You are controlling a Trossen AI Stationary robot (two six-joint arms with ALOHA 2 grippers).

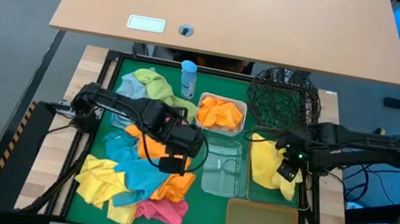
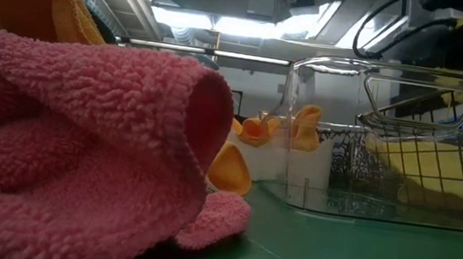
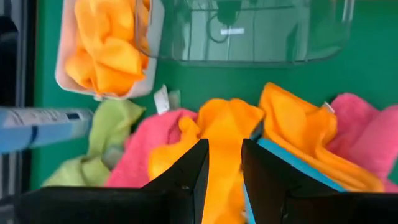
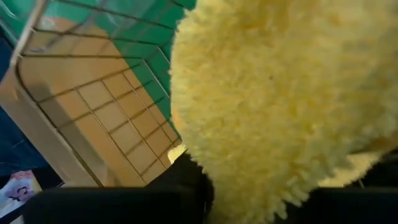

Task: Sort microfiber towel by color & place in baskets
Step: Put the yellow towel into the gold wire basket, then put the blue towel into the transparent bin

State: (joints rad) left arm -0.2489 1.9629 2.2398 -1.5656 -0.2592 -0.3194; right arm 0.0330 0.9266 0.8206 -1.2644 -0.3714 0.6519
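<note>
An orange towel (image 3: 217, 140) lies at the pile's centre, with the left gripper (image 1: 172, 162) above it, fingers narrowly parted and empty. Pink (image 3: 146, 140) and teal cloths touch it, so a low pinch could drag up both colours. At three o'clock the right gripper (image 1: 286, 172) hangs over the wire basket (image 1: 308, 197) of yellow towels (image 1: 266, 165); its fingers' state I cannot tell.

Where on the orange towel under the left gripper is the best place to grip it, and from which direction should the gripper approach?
Probably the raised fold of the orange towel, taken from straight above. In the left wrist view that ridge stands up between the left gripper fingers, clear of the pink towel beside it, so a pinch there should lift only orange.
</note>
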